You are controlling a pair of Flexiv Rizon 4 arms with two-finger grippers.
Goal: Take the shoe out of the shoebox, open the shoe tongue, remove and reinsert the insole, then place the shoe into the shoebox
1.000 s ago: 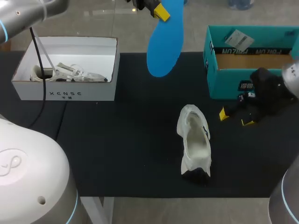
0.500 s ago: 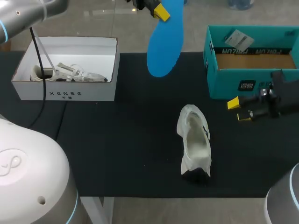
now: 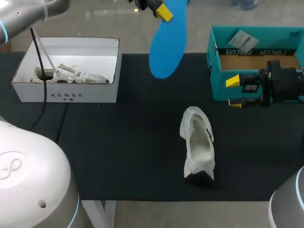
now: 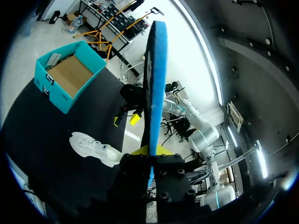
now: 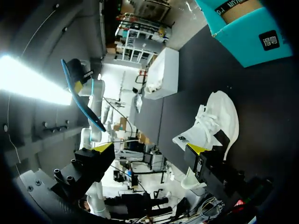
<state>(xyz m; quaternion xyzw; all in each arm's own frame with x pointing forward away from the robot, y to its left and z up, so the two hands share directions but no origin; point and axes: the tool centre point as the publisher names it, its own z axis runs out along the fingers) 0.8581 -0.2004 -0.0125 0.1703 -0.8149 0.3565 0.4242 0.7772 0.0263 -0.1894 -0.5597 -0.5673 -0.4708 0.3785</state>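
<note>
A blue insole point(image 3: 167, 40) hangs upright high over the table's far middle, with my left gripper point(image 3: 163, 10) shut on its top end. In the left wrist view the insole point(image 4: 155, 79) stands edge-on between the fingers of that gripper point(image 4: 150, 150). The white shoe point(image 3: 197, 142) lies on the black mat, opening up, with nothing touching it. My right gripper point(image 3: 234, 91) is open and level in front of the teal shoebox point(image 3: 256, 61), above and right of the shoe. In the right wrist view the shoe point(image 5: 215, 121) lies ahead of the wide-open gripper point(image 5: 151, 148).
A white box point(image 3: 66, 71) with another pale shoe and paper inside sits at the far left. The teal shoebox holds a paper tag and shows a cardboard floor. Black mat lies bare around the shoe and toward the front edge.
My right gripper has turned level and moved up in front of the teal shoebox. The left arm and insole have stayed put.
</note>
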